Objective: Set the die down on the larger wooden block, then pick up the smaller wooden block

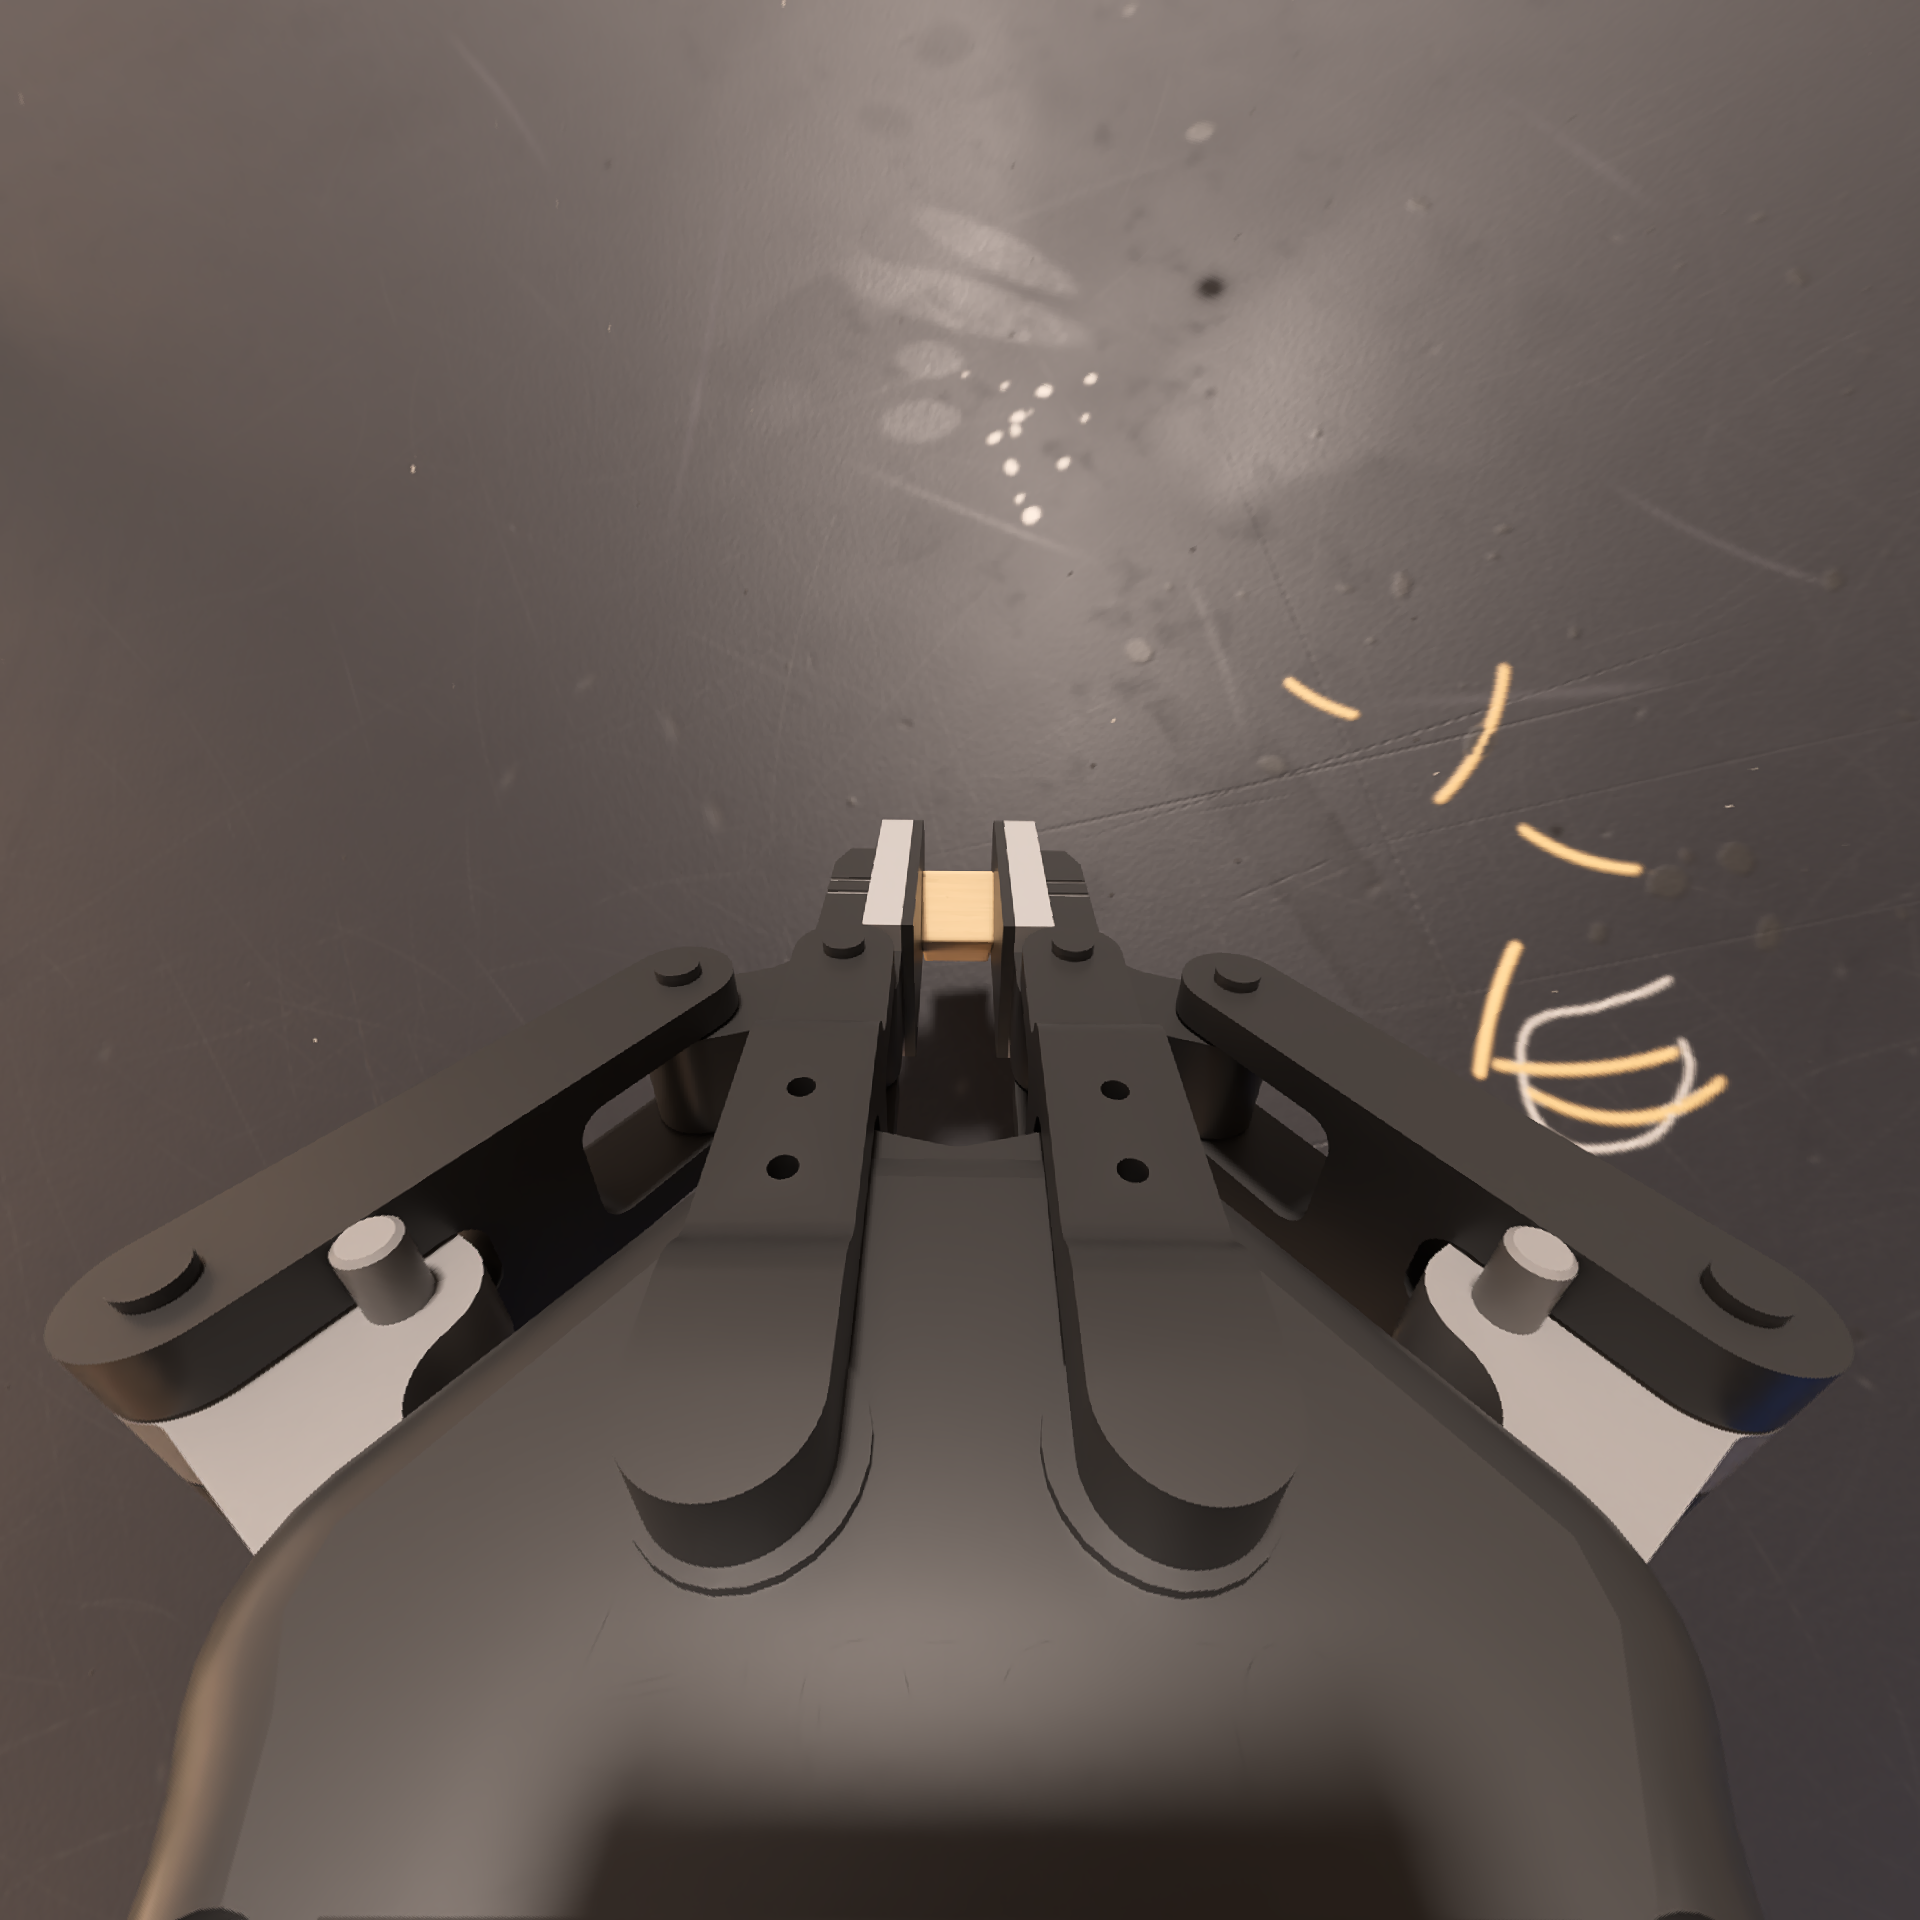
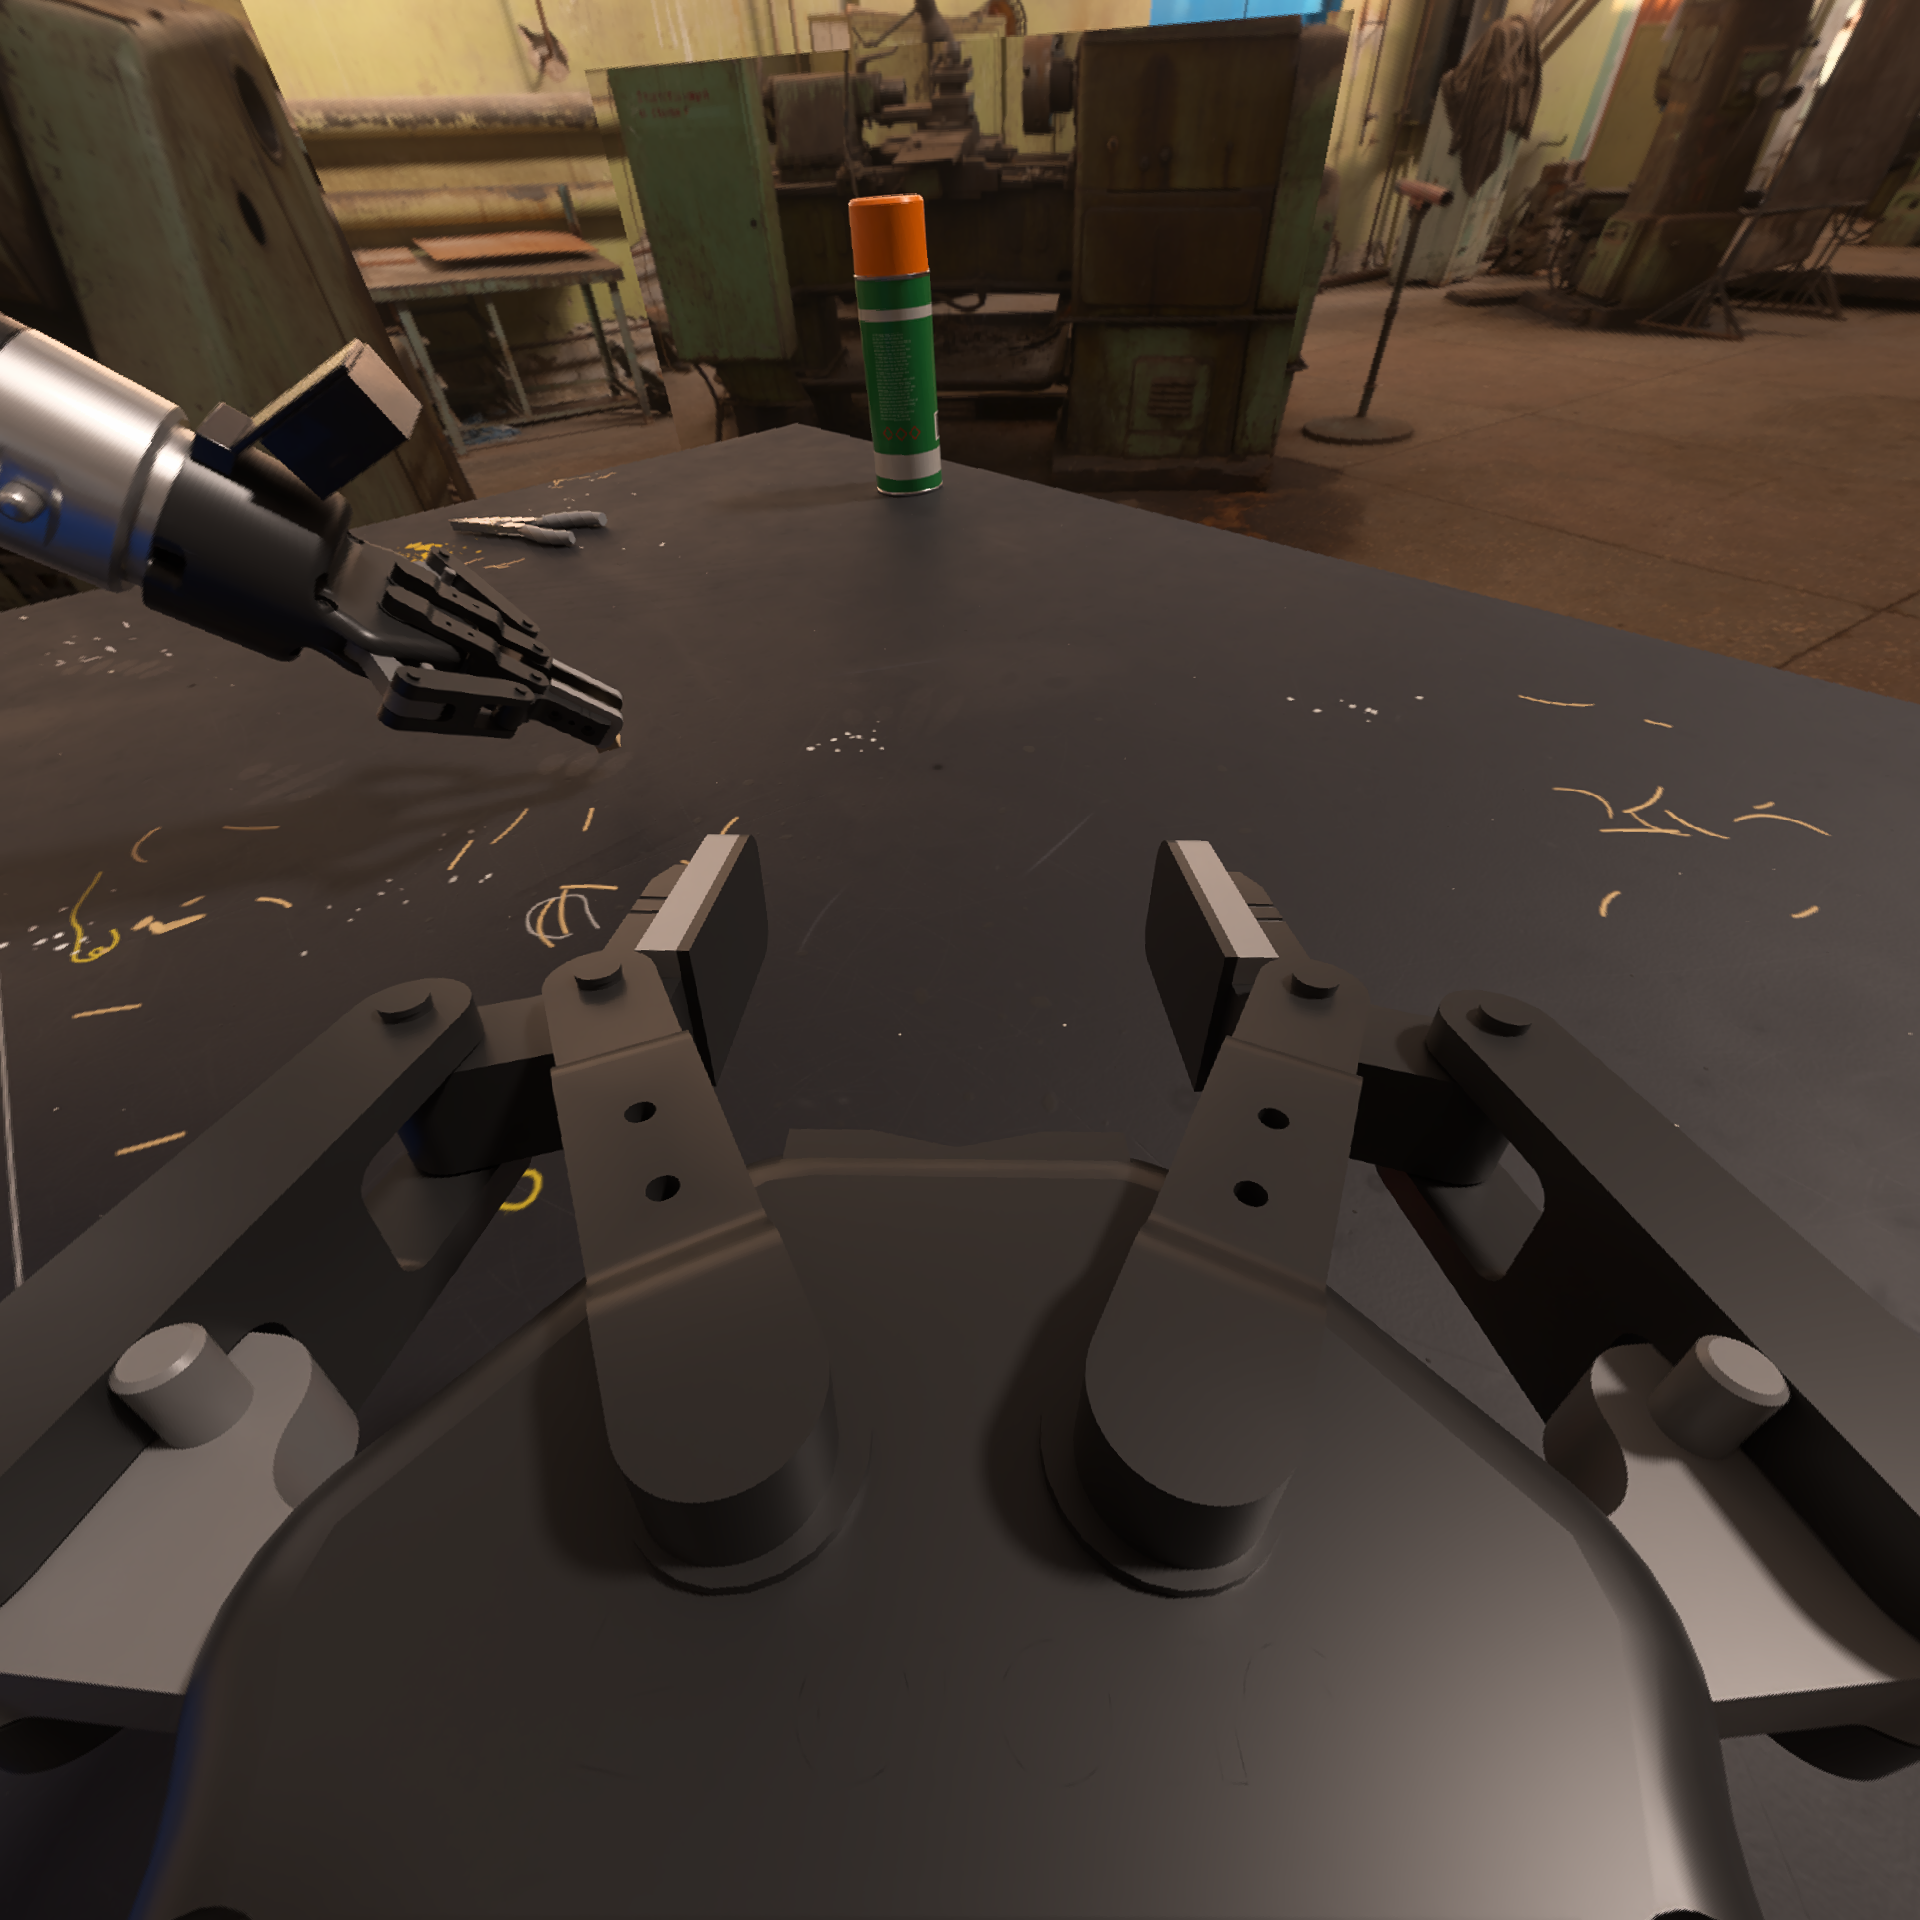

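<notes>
A small wooden block (image 1: pixel 957 915) is clamped between the pads of the left gripper (image 1: pixel 957 883) above the dark table (image 2: pixel 1143 644), the right gripper (image 2: pixel 956 935) is held wide and empty, and small unreadable print is borne by a green, orange-capped spray can (image 2: pixel 896 348).

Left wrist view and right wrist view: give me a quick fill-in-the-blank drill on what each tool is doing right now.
1. The left tool is shut on a small ____ block.
2. The right tool has its fingers ____, with nothing between them.
3. The spray can standing at the table's far edge has an ____ cap.

Missing words: wooden; open; orange
</notes>
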Tool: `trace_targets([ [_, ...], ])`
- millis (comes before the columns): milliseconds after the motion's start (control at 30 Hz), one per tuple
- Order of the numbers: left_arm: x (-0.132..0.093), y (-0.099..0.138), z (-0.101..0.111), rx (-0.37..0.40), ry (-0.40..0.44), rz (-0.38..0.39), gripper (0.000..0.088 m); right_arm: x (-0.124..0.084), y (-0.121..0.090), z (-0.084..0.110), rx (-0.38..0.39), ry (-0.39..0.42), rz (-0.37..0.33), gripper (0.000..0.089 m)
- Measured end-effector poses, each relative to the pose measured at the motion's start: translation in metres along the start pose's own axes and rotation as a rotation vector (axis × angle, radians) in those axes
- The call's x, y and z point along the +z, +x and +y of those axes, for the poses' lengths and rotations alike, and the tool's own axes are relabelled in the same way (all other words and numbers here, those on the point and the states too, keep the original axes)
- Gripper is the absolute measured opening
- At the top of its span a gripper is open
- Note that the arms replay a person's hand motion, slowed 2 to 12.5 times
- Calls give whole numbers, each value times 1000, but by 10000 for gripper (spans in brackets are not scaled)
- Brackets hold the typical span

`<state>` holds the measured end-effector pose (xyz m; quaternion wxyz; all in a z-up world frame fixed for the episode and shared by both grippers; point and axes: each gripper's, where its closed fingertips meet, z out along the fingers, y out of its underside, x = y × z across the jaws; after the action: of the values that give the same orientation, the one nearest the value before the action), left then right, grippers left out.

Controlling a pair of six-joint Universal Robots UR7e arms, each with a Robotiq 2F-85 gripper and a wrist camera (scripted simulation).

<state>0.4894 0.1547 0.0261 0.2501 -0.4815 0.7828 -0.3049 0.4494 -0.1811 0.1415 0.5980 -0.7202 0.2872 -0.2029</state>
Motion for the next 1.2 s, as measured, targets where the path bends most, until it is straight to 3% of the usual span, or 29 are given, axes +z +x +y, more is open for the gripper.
trace_targets([
  [300, -18, 22, -26, 64, 113, 63, 116, 4, -3, 4, 1, -17, -13, 653],
  [633, -39, 80, -60, 156, 263, 266, 116, 10, -11, 11, 3, -47, -53, 644],
  [967, -48, 155, -77, 346, 328, 512, 116, 14, -27, 14, 28, -56, -121, 640],
  [1200, -34, 177, -77, 487, 318, 566, 116, 10, -35, 10, 45, -42, -161, 639],
])
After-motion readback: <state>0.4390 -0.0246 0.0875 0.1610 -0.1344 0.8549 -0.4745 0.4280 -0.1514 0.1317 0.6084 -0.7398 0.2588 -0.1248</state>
